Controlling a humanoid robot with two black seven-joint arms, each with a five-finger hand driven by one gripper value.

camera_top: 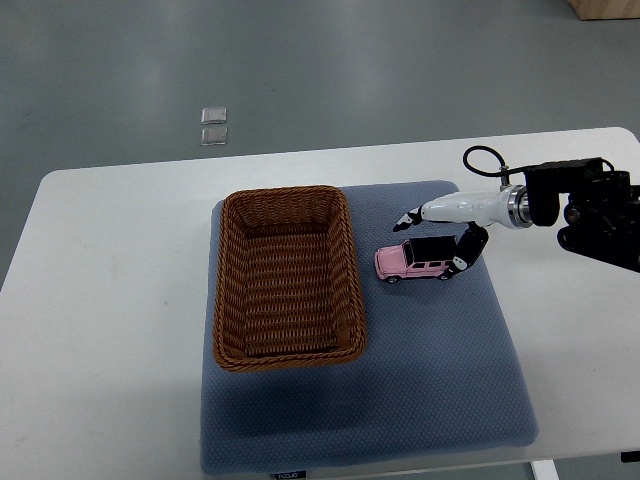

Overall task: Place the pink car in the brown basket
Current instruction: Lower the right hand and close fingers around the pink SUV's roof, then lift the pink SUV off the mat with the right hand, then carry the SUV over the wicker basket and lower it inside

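One pink car (416, 260). One brown basket (287, 278), woven. One blue-grey mat (420, 370). One white table (110, 330). One robot hand in view, the right hand (435, 232), on one arm from right edge. Two small clear square tiles on floor beyond table: one (214, 115) farther, one (213, 135) nearer. One tan box corner (608, 9) at top right edge.
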